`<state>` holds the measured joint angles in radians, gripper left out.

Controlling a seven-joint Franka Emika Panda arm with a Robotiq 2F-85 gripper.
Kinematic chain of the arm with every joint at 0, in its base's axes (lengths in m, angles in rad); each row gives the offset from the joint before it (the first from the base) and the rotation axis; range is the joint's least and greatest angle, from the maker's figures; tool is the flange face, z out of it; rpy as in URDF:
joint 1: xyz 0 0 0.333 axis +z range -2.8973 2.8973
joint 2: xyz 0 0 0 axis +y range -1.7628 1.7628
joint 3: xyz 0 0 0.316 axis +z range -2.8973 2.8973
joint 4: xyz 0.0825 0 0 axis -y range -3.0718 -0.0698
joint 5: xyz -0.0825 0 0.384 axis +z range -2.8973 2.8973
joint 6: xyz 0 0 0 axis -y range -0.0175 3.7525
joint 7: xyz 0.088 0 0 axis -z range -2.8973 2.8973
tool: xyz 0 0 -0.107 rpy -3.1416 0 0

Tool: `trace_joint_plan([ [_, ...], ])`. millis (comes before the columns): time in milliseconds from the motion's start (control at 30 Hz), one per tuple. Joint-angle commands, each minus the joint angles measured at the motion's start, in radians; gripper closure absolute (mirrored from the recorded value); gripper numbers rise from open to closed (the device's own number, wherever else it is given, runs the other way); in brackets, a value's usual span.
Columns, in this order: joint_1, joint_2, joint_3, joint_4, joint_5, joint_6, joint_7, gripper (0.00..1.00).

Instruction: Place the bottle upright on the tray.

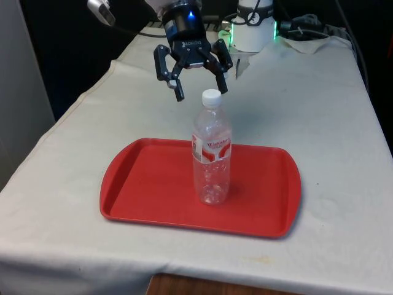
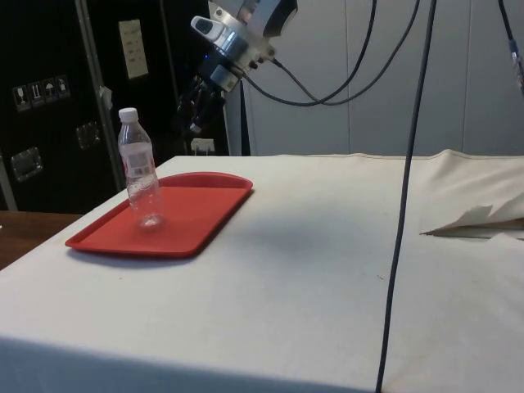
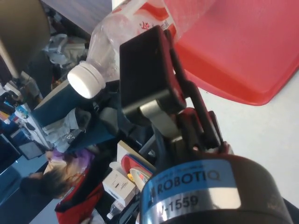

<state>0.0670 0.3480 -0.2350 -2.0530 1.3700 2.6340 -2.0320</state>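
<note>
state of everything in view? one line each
bottle: upright on tray, cap on, looks empty, not held
tray: flat on the cloth, bottle on it
pincer: open, above and behind the bottle cap, holding nothing
cloth: spread over the table, crumpled at the far end

I see the bench (image 1: 319, 110) under its white cloth (image 2: 327, 270), which lies rumpled into a raised fold (image 2: 479, 217) at the side view's right. Dark cables (image 2: 405, 164) hang down across that view. Dark cabinets (image 2: 49, 98) carry small labels.
</note>
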Motion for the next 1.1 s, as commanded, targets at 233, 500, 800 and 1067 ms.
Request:
trace_joint_plan([
  [233, 0.011, 0.003, -0.001, -0.003, -0.005, 0.048, -0.043, 0.00],
  [500, 0.017, 0.002, -0.001, -0.006, -0.009, 0.081, -0.077, 0.00],
  [800, 0.025, 0.003, -0.001, -0.007, -0.012, 0.121, -0.113, 0.00],
  [1067, 0.030, 0.004, -0.001, -0.005, -0.012, 0.151, -0.143, 0.00],
])
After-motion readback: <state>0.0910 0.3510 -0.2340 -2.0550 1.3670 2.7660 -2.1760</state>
